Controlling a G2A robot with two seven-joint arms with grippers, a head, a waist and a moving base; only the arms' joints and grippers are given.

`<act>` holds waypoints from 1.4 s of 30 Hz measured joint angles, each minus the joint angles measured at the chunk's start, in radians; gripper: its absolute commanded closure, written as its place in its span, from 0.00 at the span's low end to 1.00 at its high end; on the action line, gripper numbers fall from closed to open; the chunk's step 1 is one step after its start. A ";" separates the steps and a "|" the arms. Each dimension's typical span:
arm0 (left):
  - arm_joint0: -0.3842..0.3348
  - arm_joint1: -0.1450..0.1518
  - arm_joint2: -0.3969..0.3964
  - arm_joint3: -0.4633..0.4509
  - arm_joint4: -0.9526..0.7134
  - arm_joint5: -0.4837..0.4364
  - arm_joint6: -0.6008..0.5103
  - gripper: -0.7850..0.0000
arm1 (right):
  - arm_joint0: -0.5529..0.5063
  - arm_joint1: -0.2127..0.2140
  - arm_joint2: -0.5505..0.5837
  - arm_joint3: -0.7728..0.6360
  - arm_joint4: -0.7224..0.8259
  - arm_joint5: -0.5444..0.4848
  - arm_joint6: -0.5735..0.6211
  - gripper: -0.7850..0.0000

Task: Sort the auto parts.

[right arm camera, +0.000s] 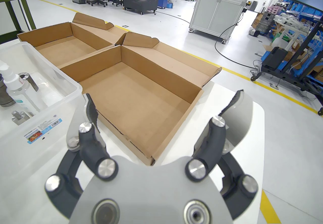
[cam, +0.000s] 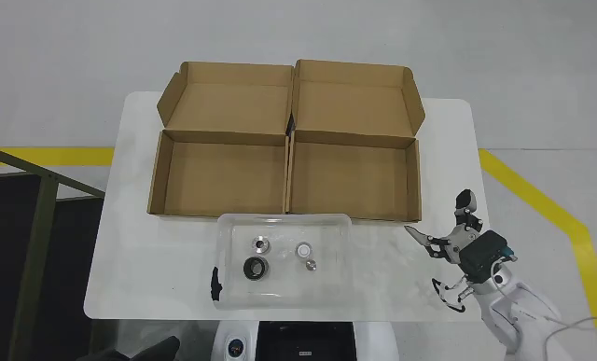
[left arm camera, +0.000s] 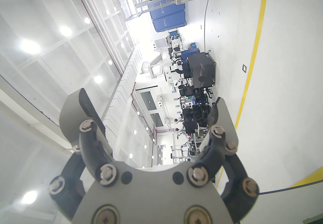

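Note:
A clear plastic bin (cam: 224,232) stands at the table's front middle and holds several small auto parts. Among them are a silver fitting (cam: 257,242), a black ring (cam: 255,267), a white-capped bottle (cam: 303,250) and a small metal piece (cam: 312,263). The right wrist view shows the bin (right arm camera: 63,83), the bottle (right arm camera: 11,86) and a silver stud (right arm camera: 19,117). My right gripper (cam: 425,260) (right arm camera: 164,101) hovers open and empty over the table's front right, to the right of the bin. My left gripper (left arm camera: 150,98) is open and empty, facing the room and ceiling.
Two open, empty cardboard boxes (cam: 220,179) (cam: 353,181) sit side by side behind the bin, lids folded back. In the right wrist view, the nearer box (right arm camera: 141,98) lies just beyond my right gripper. A small black piece (cam: 215,284) sits at the bin's front left corner.

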 measured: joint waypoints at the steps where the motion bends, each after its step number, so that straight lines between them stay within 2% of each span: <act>1: 0.000 0.000 0.000 0.000 0.000 0.000 0.000 0.00 | 0.000 0.000 0.000 0.000 0.000 0.000 0.000 0.00; 17: 0.000 0.000 0.000 0.000 0.000 0.000 0.000 0.00 | 0.002 -0.001 -0.007 0.004 0.009 -0.007 0.009 0.00; 21: 0.000 0.000 0.000 0.000 0.000 0.000 0.000 0.00 | 0.039 0.001 -0.039 0.004 0.075 -0.058 0.086 0.00; 33: 0.000 0.000 0.000 0.000 0.000 0.000 0.000 0.00 | 0.169 0.015 -0.160 -0.040 0.022 -0.223 0.277 0.00; 42: 0.000 0.000 0.000 0.000 0.000 0.000 0.000 0.00 | 0.266 0.020 -0.299 -0.095 -0.029 -0.324 0.415 0.00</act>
